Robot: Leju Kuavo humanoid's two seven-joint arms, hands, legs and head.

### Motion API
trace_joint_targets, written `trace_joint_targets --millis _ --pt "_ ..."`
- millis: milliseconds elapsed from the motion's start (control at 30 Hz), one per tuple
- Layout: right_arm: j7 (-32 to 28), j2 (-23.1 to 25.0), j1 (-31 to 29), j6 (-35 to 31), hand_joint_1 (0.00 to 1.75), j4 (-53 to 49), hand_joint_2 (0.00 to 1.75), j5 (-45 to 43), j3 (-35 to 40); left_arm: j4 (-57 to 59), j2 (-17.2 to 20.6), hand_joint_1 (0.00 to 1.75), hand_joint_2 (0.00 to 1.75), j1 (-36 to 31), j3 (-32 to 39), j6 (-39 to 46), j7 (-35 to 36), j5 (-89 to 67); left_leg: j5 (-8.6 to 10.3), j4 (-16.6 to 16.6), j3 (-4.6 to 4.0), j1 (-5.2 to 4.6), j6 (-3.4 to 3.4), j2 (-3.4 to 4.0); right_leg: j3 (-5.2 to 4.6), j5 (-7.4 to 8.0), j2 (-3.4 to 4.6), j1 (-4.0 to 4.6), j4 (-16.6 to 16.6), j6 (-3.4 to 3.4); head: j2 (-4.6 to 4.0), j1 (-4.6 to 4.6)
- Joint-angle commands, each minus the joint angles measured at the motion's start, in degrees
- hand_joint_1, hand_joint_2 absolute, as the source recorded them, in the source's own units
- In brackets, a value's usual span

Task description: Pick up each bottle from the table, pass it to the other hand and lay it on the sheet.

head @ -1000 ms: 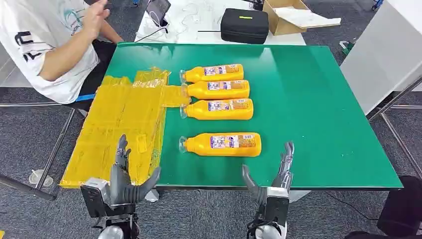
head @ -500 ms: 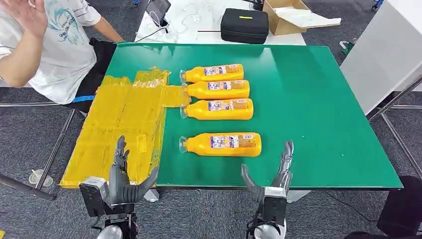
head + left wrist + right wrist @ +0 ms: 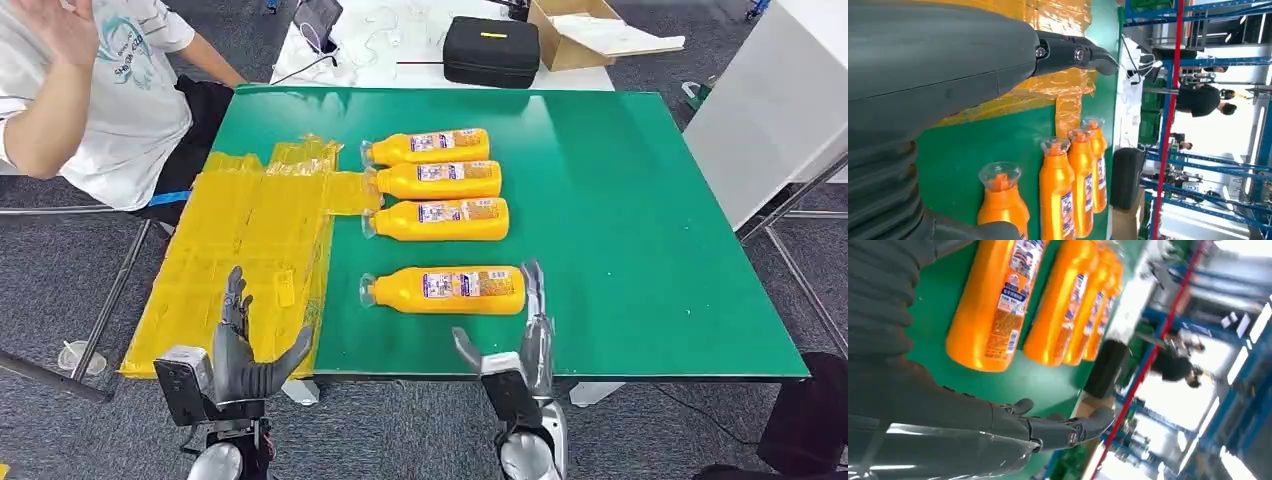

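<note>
We're at the first pick: right hand (image 3: 522, 345) spread, empty, just short of the near bottle (image 3: 445, 289), needs to close round it; left hand (image 3: 240, 360) spread, empty.

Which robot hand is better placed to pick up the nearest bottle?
The right robot hand, probably. It is open at the table's near edge, fingertips beside the base of the nearest bottle. The left robot hand, also open, sits over the yellow sheet, farther away.
</note>
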Motion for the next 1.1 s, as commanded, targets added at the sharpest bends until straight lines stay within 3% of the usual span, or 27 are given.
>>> trace_joint_targets --millis 33,100,233,267,433,567,667,933,1100 --pt "17.27 -12.84 -24.72 17.54 0.00 14.58 1.75 7.26 4.39 5.08 -0.62 0.00 1.75 -4.04 3.37 0.50 -0.78 -2.18 0.04 -0.03 0.17 -0.04 0.12 0.32 0.11 0.15 0.26 -0.02 -0.09 -0.03 0.00 0.02" --pt "19.04 -13.97 -29.93 22.75 0.00 21.15 1.75 6.62 6.70 5.60 -0.66 0.00 1.75 -4.36 3.78 0.35 -0.79 -2.39 0.10 -0.03 0.14 -0.06 0.18 0.35 0.08 0.25 0.29 -0.01 -0.09 -0.12 0.00 0.02" --pt "19.58 -13.70 -34.12 25.13 0.00 27.71 1.75 6.98 9.35 6.64 -0.85 0.00 1.75 -4.28 4.24 -0.21 -0.79 -2.86 0.17 -0.05 0.22 -0.07 0.15 0.25 0.17 0.29 0.19 -0.04 -0.08 -0.03 0.00 0.00" --pt "19.58 -13.70 -34.12 25.13 0.00 27.71 1.75 6.98 9.35 6.64 -0.85 0.00 1.75 -4.28 4.24 -0.21 -0.79 -2.86 0.14 -0.12 0.47 -0.07 0.19 0.36 0.40 0.30 0.23 -0.01 -0.16 -0.12 0.02 0.00" --pt "20.51 -13.54 -35.94 29.86 0.00 30.10 1.75 5.75 13.74 7.10 -1.17 0.00 1.75 -4.35 5.20 -0.46 -0.79 -3.11 0.24 -0.03 0.19 -0.05 0.19 0.14 0.18 0.25 0.10 -0.01 -0.05 0.02 0.00 0.02" --pt "20.51 -13.50 -36.15 29.94 0.00 30.28 1.75 5.73 14.09 7.24 -1.14 0.00 1.75 -4.50 5.29 -0.54 -0.79 -3.07 0.26 -0.02 0.16 -0.06 0.19 0.04 0.18 0.22 0.00 -0.02 -0.04 0.02 0.00 0.02" --pt "18.38 -14.29 -37.08 34.97 0.00 31.06 1.75 1.39 15.11 7.56 -1.14 0.00 1.75 -4.92 5.57 -0.67 -0.79 -2.64 0.22 -0.01 0.23 -0.06 0.23 0.07 0.25 0.21 0.00 -0.01 -0.04 -0.01 0.00 0.00" --pt "16.65 -20.30 -38.61 43.66 0.00 29.60 1.75 -6.52 21.48 9.43 -0.95 0.00 1.75 -6.33 4.99 -0.83 -0.79 -1.46 0.25 -0.02 0.16 -0.06 0.22 -0.05 0.23 0.20 -0.12 -0.02 -0.04 -0.01 0.00 0.00" --pt "16.76 -21.28 -39.00 44.63 0.00 29.64 1.75 -7.71 22.61 9.44 -0.81 0.00 1.75 -6.40 4.83 -0.91 -0.79 -1.43 0.24 0.00 0.15 -0.08 0.22 -0.06 0.22 0.18 -0.13 -0.04 -0.02 0.00 0.00 0.02"
